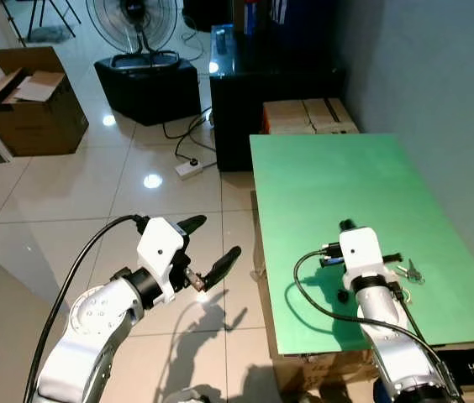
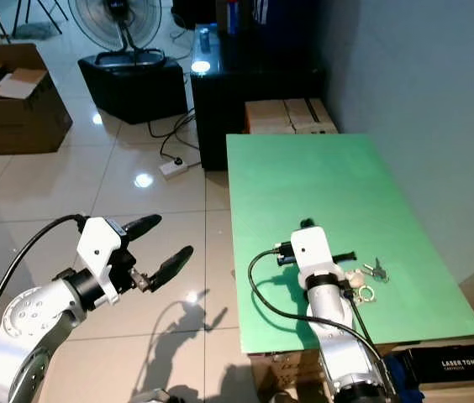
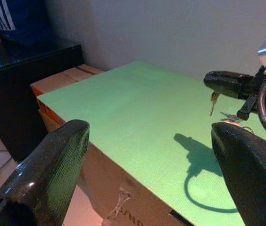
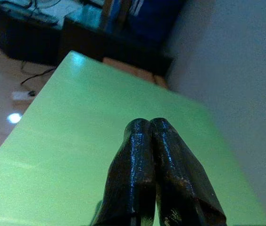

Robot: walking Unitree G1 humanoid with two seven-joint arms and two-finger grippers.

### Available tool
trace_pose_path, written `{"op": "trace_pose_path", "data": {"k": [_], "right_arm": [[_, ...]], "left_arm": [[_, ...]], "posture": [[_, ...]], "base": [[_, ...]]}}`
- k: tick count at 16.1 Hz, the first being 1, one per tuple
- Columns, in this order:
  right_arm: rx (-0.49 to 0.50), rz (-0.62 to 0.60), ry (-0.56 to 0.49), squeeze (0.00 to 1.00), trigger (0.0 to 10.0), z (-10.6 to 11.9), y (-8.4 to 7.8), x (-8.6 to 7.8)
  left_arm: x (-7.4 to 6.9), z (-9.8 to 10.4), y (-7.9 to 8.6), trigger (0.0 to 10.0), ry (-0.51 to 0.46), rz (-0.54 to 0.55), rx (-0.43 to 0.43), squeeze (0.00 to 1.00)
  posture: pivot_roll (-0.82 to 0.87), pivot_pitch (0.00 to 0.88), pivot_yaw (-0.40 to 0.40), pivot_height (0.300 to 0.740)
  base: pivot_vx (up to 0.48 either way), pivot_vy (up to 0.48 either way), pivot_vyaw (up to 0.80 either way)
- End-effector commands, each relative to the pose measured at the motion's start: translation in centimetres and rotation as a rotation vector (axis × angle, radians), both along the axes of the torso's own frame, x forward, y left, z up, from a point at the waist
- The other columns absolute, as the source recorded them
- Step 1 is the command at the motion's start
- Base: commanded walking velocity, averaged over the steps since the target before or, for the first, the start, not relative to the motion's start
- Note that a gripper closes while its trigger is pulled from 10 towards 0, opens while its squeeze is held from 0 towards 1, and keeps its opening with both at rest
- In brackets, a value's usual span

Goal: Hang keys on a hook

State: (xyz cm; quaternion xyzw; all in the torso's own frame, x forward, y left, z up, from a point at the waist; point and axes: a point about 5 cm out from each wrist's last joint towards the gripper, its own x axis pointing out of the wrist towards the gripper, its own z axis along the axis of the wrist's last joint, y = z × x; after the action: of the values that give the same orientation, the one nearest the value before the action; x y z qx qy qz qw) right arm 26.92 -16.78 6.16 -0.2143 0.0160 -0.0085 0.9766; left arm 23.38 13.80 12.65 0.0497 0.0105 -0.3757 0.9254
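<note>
A: Where are the keys [image 2: 375,271]?
B: On the green table [image 1: 329,193], near its right, near corner. They lie flat, with a ring [image 2: 366,293] just nearer than them.

A: And the right gripper [image 4: 153,136]?
B: Above the table, just left of the keys. In the right wrist view its two black fingers are pressed together with nothing between them. In the left wrist view a key seems to hang just under the fingers, but I cannot tell whether it touches them.

A: The left gripper [image 1: 208,248]?
B: Out over the tiled floor [image 1: 94,193], left of the table and well apart from the keys. Its fingers [image 3: 53,165] are spread wide and hold nothing.

A: What else is around?
B: Cardboard boxes [image 1: 308,116] sit at the table's far end, touching a black cabinet [image 1: 254,92]. Farther left stands a fan [image 1: 132,25] on a black base. An open carton [image 1: 31,101] sits at far left on the floor. A white power strip [image 1: 189,168] lies on the tiles near the cabinet. A black cable [image 2: 262,290] loops from the right wrist over the table. The wall [image 1: 439,92] runs along the table's right side.
</note>
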Motion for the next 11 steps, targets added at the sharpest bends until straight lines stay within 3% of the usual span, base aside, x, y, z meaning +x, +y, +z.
{"op": "trace_pose_path", "data": {"k": [1, 8, 11], "right_arm": [[-0.027, -0.008, -0.039, 0.00, 0.0, 0.5, 0.0, -0.1], [-0.095, -0.004, -0.089, 0.00, 0.0, 1.0, 0.3, -0.4], [-0.042, 0.140, 0.029, 0.00, 0.0, -0.4, 2.1, 0.1]], "left_arm": [[0.2, 0.0, 0.2, 10.0, -0.005, 0.008, 0.011, 0.00], [0.0, 0.0, 0.3, 10.0, 0.004, -0.010, 0.020, 0.00], [0.0, 0.1, 0.4, 10.0, 0.005, -0.008, 0.028, 0.00]], "posture": [[0.01, 0.000, 0.055, 0.740], [0.02, 0.000, 0.067, 0.740], [0.03, 0.000, 0.069, 0.740]], "base": [[0.000, 0.000, 0.00], [0.000, 0.000, 0.00], [0.000, 0.000, 0.00]]}}
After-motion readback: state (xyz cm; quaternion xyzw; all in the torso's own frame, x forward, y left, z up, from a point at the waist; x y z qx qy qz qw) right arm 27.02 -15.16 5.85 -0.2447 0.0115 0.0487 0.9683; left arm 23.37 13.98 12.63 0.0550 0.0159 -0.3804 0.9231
